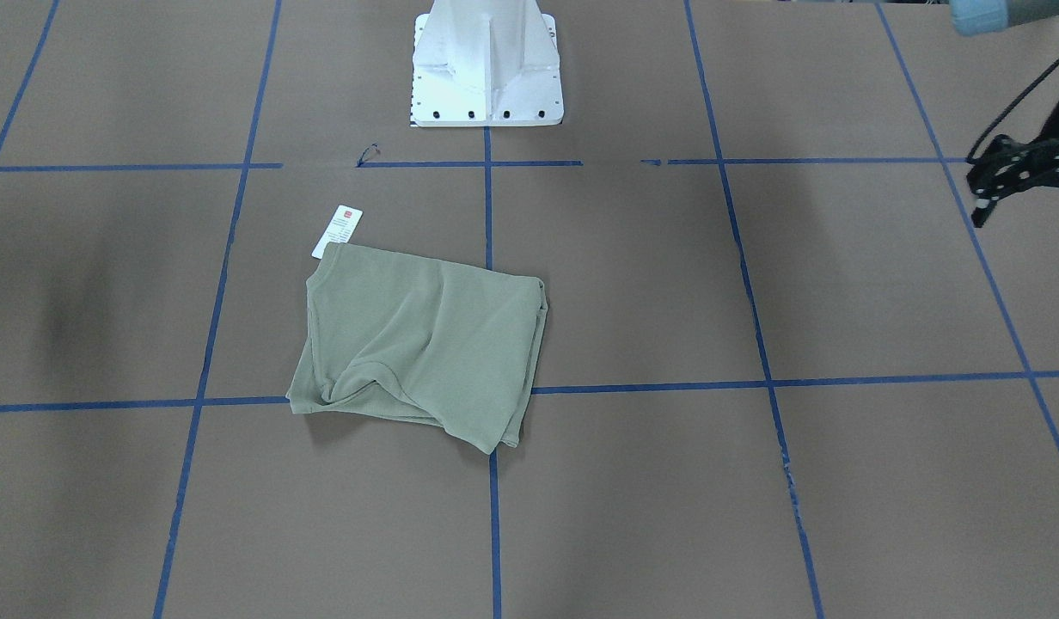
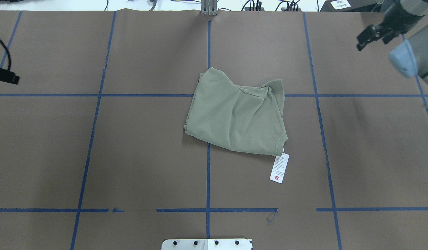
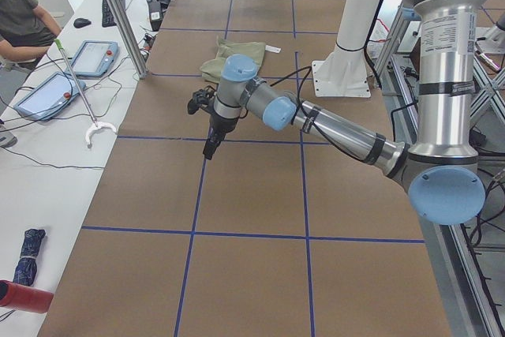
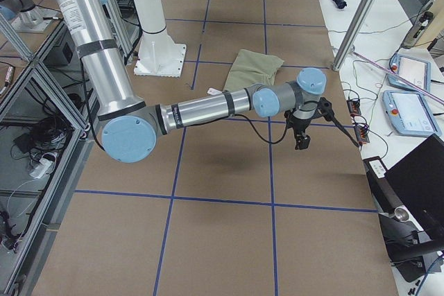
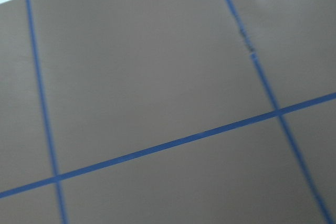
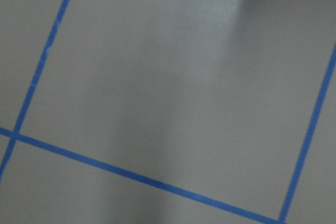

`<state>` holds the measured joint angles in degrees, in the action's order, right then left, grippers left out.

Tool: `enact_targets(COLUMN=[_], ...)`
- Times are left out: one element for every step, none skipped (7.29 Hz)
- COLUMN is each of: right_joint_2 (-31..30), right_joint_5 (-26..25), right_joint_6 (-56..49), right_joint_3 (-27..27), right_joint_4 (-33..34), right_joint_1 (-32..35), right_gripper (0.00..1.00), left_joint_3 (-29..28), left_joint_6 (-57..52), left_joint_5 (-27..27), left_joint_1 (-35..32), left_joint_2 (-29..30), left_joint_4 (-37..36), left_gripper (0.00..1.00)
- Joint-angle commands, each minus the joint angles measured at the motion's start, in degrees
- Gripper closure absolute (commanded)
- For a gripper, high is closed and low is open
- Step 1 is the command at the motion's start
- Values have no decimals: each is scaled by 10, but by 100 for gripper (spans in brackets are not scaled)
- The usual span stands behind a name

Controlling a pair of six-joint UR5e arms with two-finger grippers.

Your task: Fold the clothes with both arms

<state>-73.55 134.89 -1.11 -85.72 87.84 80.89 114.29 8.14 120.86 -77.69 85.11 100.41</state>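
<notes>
The pale sage-green shirt (image 1: pixel 418 344) lies folded into a compact, slightly rumpled rectangle at the middle of the table, also in the overhead view (image 2: pixel 235 121). Its white hang tag (image 2: pixel 279 168) sticks out flat at one corner. Nothing touches the shirt. My left gripper (image 1: pixel 1024 219) hangs far off at the table's left side, its two fingers apart and empty; it also shows in the exterior left view (image 3: pixel 211 146). My right gripper (image 2: pixel 372 42) hangs over the far right part of the table, open and empty. Both wrist views show only bare brown table with blue tape lines.
The white pedestal (image 1: pixel 486 69) stands at the robot's edge of the table. Blue tape lines divide the brown surface. Side tables with tablets (image 3: pixel 95 57) and cables, a metal post (image 3: pixel 118 13) and a seated person (image 3: pixel 20 13) flank the table's edge opposite the robot.
</notes>
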Motion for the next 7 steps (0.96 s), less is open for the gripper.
enact_targets(right_joint_2=[-56,-78,-84,-98,-105,-119,-123], right_joint_5=[28,21,13,-16,-21,-18,-9], right_joint_6=[-111,-106,-103,-102,-90,-52,-2], right_joint_3=[-8,-26,-28,-30,-38,-44,-45], right_joint_4=[36,30,30,30,36,37,33], right_joint_1=[67,69,70,69,69,69,69], right_gripper=[0,0,0,0,0,0,0], left_joint_3=[-83,-96,-120,-149,-168,-170,-170], left_joint_6=[-143,-132,-129,-129,-131,-131,-127], left_joint_5=[44,70,71,69,68,68,69], left_joint_1=[-96,-98,-104,-105,-107,-113,-112], left_joint_2=[-19,-10,-14,-16,-18,-18,-16], left_joint_4=[6,4,29,70,70,59,11], left_gripper=[0,0,0,0,0,0,0])
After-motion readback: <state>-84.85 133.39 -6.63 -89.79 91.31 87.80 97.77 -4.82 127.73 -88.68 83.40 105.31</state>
